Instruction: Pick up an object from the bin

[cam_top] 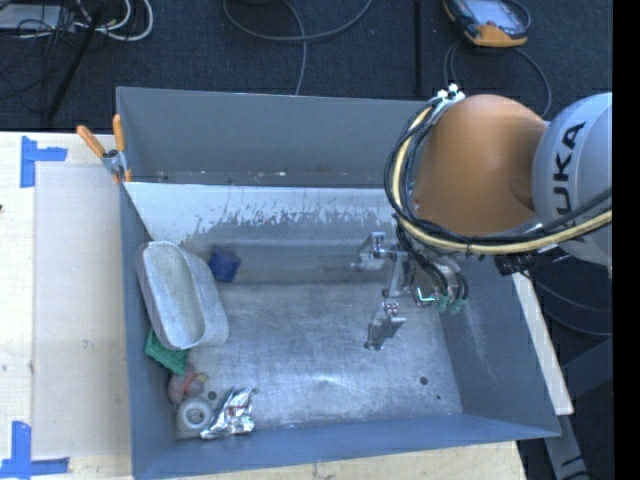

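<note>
View from above into a grey metal bin (300, 158), with the arm's orange-covered wrist (480, 163) reaching in from 3 o'clock. Your jaws hang over bare bin floor, right of centre. They look parted, one metal prong toward 12 o'clock and one toward 6 o'clock, and nothing lies between them. Everything you could pick sits well apart from them, on the bin's far side. The nearest piece is a small dark blue block (224, 264), alone on the floor at about 9 o'clock from the jaws. Just beyond it, a long oval grey metal dish (175, 293) leans against the bin wall, its long axis running roughly 11 to 5 o'clock. At about 8 o'clock, in the corner, lies a small heap: a green flat scrap (158, 352), a reddish-brown round piece (186, 384), a white ring-shaped roll (193, 415) and a crumpled wad of silver foil (232, 413). The blue block is probably your easiest target, since it stands free of the rest.
</note>
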`<state>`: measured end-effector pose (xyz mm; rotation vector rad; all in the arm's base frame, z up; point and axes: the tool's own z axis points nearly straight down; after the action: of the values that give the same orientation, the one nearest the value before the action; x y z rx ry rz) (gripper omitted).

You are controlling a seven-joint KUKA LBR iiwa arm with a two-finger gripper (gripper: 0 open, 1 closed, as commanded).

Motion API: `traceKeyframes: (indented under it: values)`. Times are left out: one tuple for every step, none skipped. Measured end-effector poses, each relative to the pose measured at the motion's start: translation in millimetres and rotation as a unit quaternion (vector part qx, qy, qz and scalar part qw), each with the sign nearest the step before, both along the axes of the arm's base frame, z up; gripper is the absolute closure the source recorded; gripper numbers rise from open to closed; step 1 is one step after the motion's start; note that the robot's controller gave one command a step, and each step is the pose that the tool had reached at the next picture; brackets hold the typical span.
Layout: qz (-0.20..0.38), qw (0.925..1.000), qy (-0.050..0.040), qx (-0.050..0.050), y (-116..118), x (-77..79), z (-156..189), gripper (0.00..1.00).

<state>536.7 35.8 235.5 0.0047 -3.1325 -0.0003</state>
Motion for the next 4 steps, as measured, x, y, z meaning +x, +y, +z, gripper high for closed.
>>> traceKeyframes:
  values:
    - [0.071, 0.9975, 0.0004, 0.001, 89.6, -35.8, -95.7, 0.0]
    - [0.068, 0.9977, -0.0066, 0.001, 139.0, -53.1, -162.4, 0.0]
    - [0.075, 0.9971, -0.0144, 0.0, 196.9, -61.5, -162.2, 0.0]
    - [0.071, 0.9974, -0.0028, -0.003, 194.0, -66.6, -164.3, 1.0]
